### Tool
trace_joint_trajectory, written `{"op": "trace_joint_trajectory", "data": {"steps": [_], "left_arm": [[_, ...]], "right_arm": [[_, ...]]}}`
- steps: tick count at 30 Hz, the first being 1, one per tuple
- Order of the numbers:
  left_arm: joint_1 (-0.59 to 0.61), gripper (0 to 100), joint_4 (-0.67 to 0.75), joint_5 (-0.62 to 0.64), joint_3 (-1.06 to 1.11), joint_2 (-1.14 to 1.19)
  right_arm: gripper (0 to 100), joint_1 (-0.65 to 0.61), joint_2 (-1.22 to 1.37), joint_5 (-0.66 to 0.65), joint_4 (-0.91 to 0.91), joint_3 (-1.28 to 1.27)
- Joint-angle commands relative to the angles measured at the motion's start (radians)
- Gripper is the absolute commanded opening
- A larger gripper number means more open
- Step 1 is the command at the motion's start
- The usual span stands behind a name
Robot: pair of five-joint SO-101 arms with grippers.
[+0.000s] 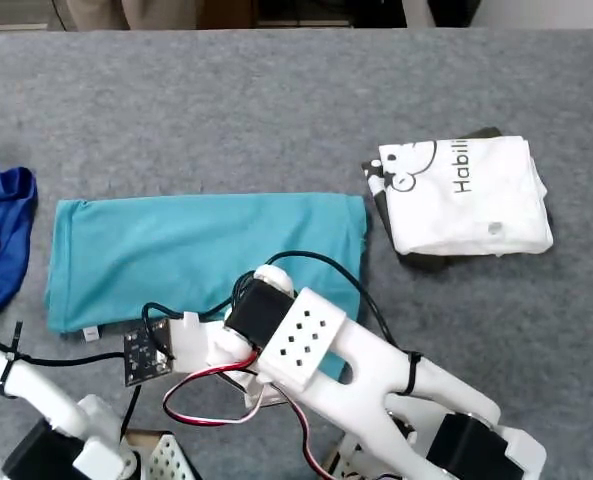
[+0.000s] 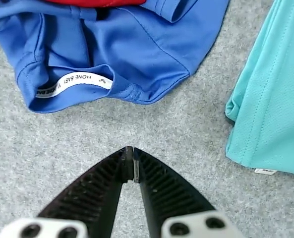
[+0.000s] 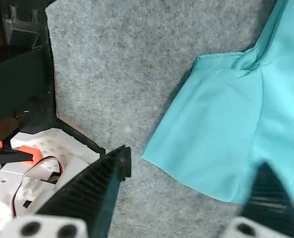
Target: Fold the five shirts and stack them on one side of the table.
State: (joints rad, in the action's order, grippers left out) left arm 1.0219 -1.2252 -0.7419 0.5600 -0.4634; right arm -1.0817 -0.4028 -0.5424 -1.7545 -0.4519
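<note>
Low over the grey table (image 2: 47, 144), the left gripper (image 2: 130, 166), black fingers (image 2: 94, 191) pressed tight together, nothing between them. Just ahead of its tip, a blue shirt (image 2: 117, 49), crumpled in a heap, white neck label facing up. A bit of red cloth (image 2: 92, 2) at the far edge of the blue one. Off to one side of the same gripper, the edge of a teal shirt (image 2: 270, 94), with a small white tag at its hem.

Stretched long and low across the table, the right arm (image 1: 376, 370), reaching over the near edge of the teal shirt. At its end, the right gripper (image 3: 191, 173), wide open, holding nothing. One black finger (image 3: 99, 183) over bare grey table, the other over teal cloth, a corner of the shirt right between the two. Cannot tell whether touching the cloth.

Teal shirt flat and smooth, folded into a long wide strip, with a little pucker near one fold. Well away from both grippers, on the right arm's side, a white shirt (image 1: 466, 195) folded into a neat square, black drawing on top. Under it, a dark folded shirt (image 1: 423, 262) peeping out. Blue shirt bunched up close beside the left arm (image 1: 86, 420).
</note>
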Motion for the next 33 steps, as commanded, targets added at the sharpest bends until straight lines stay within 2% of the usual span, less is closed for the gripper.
{"op": "trace_joint_trajectory", "data": {"steps": [1,3,9,33], "left_arm": [[-0.006,2,-0.005,0.009,-0.023,-0.028],[-0.005,2,-0.003,0.006,0.0,-0.031],[-0.003,2,-0.002,0.005,0.023,-0.031],[-0.003,2,-0.005,0.003,0.017,-0.031]], "right_arm": [[67.3,0.012,-0.018,0.012,0.003,0.002],[70.5,0.012,-0.018,-0.003,0.0,0.002],[63.0,0.012,-0.018,-0.011,-0.005,0.004],[62.4,-0.002,-0.018,-0.009,0.0,0.004]]}}
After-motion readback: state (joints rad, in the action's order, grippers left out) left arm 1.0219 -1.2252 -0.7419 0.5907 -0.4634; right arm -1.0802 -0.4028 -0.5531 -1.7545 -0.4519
